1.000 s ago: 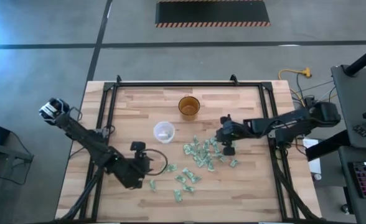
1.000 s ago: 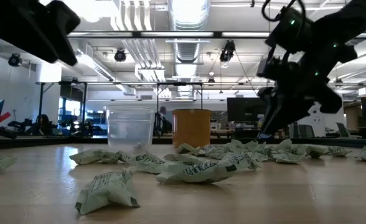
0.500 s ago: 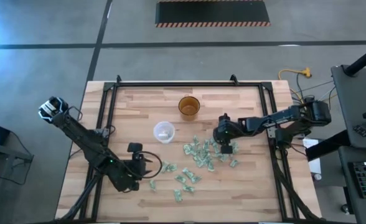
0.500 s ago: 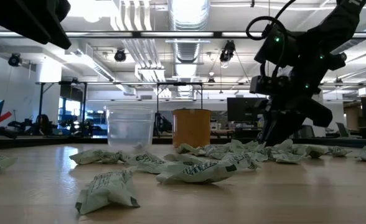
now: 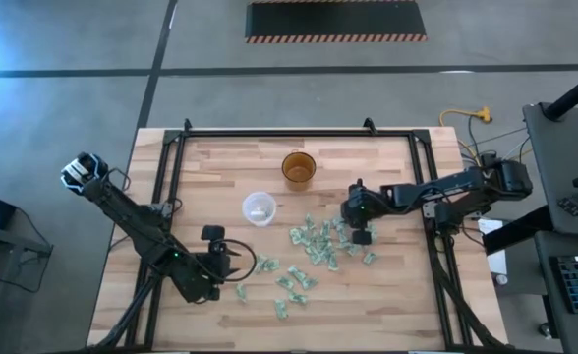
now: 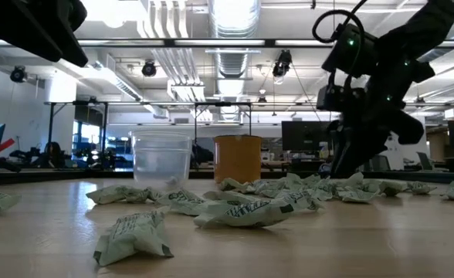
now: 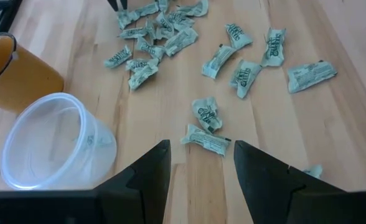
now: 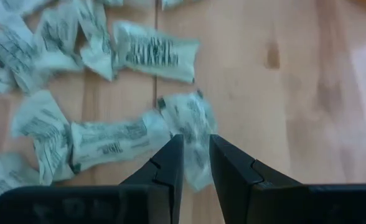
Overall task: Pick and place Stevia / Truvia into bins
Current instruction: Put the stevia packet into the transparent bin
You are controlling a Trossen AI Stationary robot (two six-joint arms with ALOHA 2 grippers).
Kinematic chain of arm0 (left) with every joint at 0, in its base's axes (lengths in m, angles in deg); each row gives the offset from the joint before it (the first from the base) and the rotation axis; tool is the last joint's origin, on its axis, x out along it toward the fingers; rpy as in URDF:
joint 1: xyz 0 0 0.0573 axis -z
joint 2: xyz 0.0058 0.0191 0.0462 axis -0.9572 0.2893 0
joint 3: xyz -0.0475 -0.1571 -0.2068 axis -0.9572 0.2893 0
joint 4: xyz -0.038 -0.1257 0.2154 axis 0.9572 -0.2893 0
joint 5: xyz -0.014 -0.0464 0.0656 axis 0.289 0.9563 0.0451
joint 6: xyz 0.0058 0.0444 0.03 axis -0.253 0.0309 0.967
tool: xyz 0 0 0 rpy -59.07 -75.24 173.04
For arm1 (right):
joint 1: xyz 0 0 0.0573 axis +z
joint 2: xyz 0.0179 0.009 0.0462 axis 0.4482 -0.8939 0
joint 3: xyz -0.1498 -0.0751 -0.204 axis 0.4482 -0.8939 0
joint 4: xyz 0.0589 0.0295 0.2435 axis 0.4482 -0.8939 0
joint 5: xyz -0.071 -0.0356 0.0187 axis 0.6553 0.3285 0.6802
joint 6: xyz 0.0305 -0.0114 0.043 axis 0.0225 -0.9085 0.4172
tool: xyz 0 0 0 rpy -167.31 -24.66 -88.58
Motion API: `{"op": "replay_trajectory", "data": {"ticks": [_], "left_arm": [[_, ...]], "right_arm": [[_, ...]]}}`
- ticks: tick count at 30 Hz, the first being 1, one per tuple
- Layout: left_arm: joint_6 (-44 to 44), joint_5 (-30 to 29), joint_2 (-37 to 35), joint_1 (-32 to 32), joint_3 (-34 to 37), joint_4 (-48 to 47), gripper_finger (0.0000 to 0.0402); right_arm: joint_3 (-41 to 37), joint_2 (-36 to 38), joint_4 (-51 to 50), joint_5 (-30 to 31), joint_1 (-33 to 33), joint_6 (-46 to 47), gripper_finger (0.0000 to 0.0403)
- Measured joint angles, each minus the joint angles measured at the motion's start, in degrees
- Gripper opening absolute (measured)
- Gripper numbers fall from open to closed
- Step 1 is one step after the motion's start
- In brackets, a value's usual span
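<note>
After its short dip, the right end effector [image 8: 195,163] stands slightly apart astride one sachet [image 8: 188,119] of the heap in the middle of the counter [image 5: 397,305], apparently not clamped yet, so the clear cup [image 5: 259,208] must wait, while the left end effector [image 7: 198,168] waits partly open near the front edge.

Grey concrete floor [image 5: 63,108] surrounds the wooden table [image 5: 230,162]. A hazard-striped black mat [image 5: 335,21] lies beyond the table's far edge. A keyboard [image 5: 576,283] sits on a dark desk [image 5: 556,172] at right. Ceiling ducts [image 6: 228,31] and strip lights run overhead; monitors [image 6: 300,137] stand behind
</note>
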Motion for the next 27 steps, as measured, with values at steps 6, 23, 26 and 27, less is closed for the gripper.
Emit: {"op": "replay_trajectory", "data": {"ticks": [6, 23, 26, 27], "left_arm": [[0.0, 0.0, 0.0, 0.0, 0.0, 0.0, 0.016], [0.0, 0.0, 0.0, 0.0, 0.0, 0.1, 0.016], [0.0, 0.0, 0.0, 0.0, 0.0, 0.1, 0.016], [0.0, 0.0, 0.0, 0.0, 0.0, 0.1, 0.016]], "right_arm": [[-0.1, -1.1, 0.0, 0.0, -1.4, 0.5, 0.0068], [-1.5, -1.3, 0.5, 1.5, -3.1, 2.3, 0.0117], [-1.6, -1.3, 0.5, 2.4, -3.0, 1.8, 0.0108], [-1.6, -1.3, 0.5, 2.4, -3.0, 1.2, 0.0101]]}}
